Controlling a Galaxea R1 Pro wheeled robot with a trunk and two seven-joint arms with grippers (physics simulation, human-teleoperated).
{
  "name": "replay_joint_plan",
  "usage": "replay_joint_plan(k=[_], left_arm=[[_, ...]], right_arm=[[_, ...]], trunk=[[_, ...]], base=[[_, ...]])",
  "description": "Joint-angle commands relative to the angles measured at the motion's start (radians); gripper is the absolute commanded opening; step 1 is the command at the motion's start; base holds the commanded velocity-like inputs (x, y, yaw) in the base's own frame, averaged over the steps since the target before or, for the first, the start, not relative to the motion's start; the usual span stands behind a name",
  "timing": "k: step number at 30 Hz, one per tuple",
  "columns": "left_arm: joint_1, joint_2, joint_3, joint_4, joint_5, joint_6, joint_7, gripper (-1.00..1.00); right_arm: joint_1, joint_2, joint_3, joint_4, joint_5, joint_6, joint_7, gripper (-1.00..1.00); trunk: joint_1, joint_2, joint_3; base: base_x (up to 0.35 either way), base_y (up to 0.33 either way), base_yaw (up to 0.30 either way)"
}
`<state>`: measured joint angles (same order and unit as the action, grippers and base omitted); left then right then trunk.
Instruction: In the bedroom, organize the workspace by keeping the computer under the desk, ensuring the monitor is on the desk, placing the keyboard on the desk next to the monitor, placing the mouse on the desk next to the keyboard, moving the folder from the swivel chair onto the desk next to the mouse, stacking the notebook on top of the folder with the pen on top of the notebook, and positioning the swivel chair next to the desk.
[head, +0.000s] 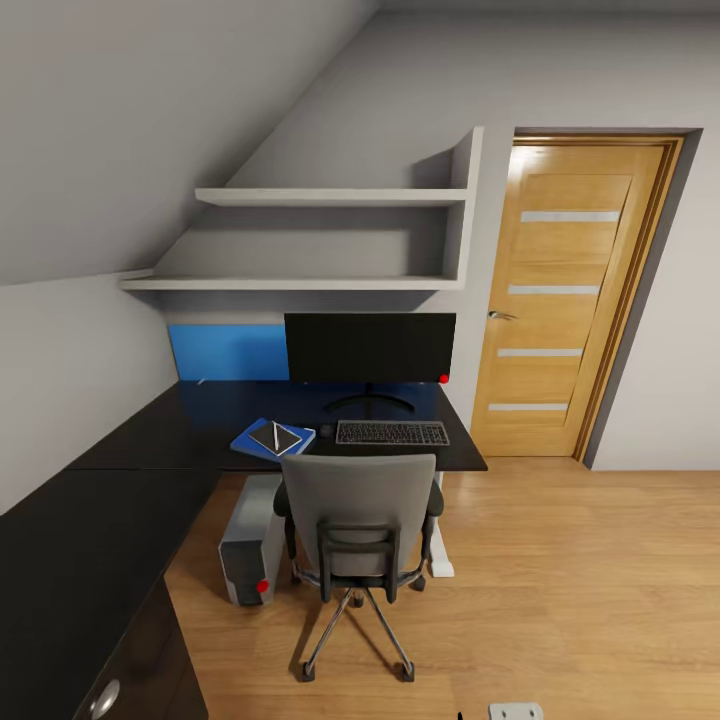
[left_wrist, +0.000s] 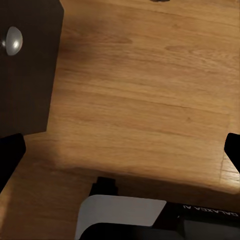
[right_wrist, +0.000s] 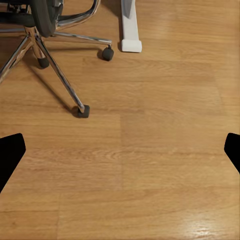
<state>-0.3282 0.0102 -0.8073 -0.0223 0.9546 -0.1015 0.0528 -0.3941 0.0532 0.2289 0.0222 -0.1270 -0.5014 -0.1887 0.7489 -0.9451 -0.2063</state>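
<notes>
1. Head view: desk (head: 150, 440) ran along the wall under two shelves (head: 330, 240); monitor (head: 369, 348) stood on it, upright, near the door (head: 575, 300) end.
2. Keyboard (head: 392, 433) lay on the desk right in front of the monitor; a small dark mouse (head: 326, 430) sat just beside the keyboard's end. Those three looked done.
3. Folder (head: 260, 440), blue, was on the desk just past the mouse, with the dark notebook (head: 275, 437) stacked on it and the pen (head: 277, 436) lying across the notebook. Stack looked complete, judging from this view.
4. Computer (head: 250, 540) stood on the floor, tower partly tucked under the desk edge; probably counts as under, hard to be sure.
5. Swivel chair (head: 358, 530) stood at the desk, back towards the camera, seat close under the edge. Seat surface hidden by the backrest, so nothing checkable there.
6. Left gripper (left_wrist: 120, 150): fingertips at both edges of the left wrist view, spread wide, nothing between, over bare wood floor (left_wrist: 145, 100) near a dark cabinet with a knob (left_wrist: 12, 41).
7. Right gripper (right_wrist: 120, 150): also wide apart and empty, over floor near the chair's base.
8. Judgement: task looked essentially finished; nothing obvious left besides maybe nudging the computer further in.
</notes>
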Motion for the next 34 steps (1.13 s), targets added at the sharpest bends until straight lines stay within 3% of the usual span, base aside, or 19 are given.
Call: replay_joint_plan(k=[1, 34], left_arm=[[0.000, 0.001, -0.009, -0.002, 0.005, 0.000, 0.006, 1.00], [0.000, -0.004, -0.009, -0.002, 0.006, 0.000, 0.007, 1.00]], right_arm=[[-0.001, 0.001, 0.009, 0.002, -0.010, -0.005, -0.001, 1.00], [-0.001, 0.001, 0.009, 0.002, -0.010, -0.005, -0.001, 1.00]], trunk=[[0.000, -0.001, -0.001], [0.000, -0.001, -0.001]], base=[[0.000, 0.000, 0.000], [0.000, 0.000, 0.000]])
